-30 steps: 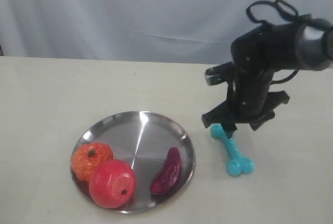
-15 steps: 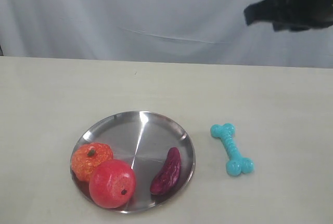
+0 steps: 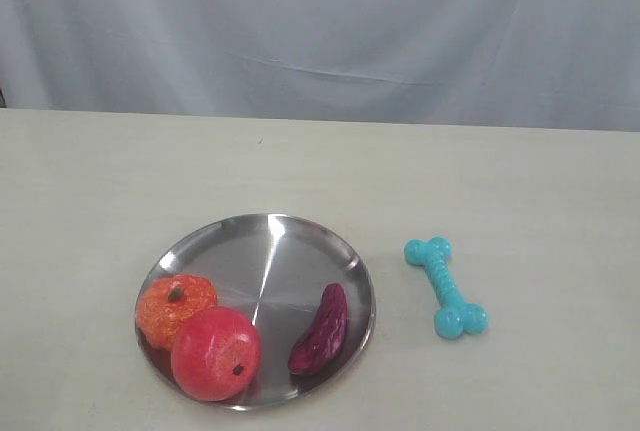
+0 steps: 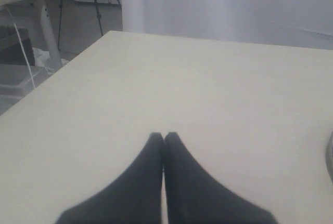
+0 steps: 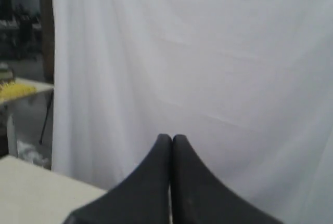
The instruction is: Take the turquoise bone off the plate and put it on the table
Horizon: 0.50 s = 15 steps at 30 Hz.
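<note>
Now my right gripper (image 5: 172, 140), pressed together, has lifted away, leaving the turquoise bone (image 3: 446, 287) on the table (image 3: 520, 181) beside the plate (image 3: 262, 256): task apparently done.

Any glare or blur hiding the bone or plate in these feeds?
Exterior view: even light, bright glare streaks on the plate, bone sharp with faint shadow. Left wrist view: soft; left gripper a dark silhouette. Right wrist view: hazy, right gripper against the curtain.
</note>
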{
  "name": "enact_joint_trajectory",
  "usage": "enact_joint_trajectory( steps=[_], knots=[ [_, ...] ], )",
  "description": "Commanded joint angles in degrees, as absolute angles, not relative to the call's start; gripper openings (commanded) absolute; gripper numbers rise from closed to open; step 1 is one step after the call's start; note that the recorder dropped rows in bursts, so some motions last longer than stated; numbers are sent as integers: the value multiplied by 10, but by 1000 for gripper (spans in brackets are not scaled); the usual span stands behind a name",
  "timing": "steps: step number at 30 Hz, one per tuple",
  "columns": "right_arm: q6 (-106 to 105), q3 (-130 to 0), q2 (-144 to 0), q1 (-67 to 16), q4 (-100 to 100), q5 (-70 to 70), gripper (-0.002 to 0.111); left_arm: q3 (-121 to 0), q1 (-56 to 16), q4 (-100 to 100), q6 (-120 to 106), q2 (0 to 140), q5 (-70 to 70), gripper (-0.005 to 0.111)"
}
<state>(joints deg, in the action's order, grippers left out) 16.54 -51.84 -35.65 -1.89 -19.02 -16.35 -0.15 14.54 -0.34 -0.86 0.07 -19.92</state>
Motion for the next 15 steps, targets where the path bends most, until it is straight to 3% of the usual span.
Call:
enact_joint_trajectory(
  steps=[1, 15],
  knots=[
    [167, -434, -242, -16, -196, -73, 0, 0, 147, 0, -6, 0, -196, 0],
    [168, -310, -83, -16, -194, -121, 0, 0, 147, 0, -6, 0, -196, 0]
  ],
)
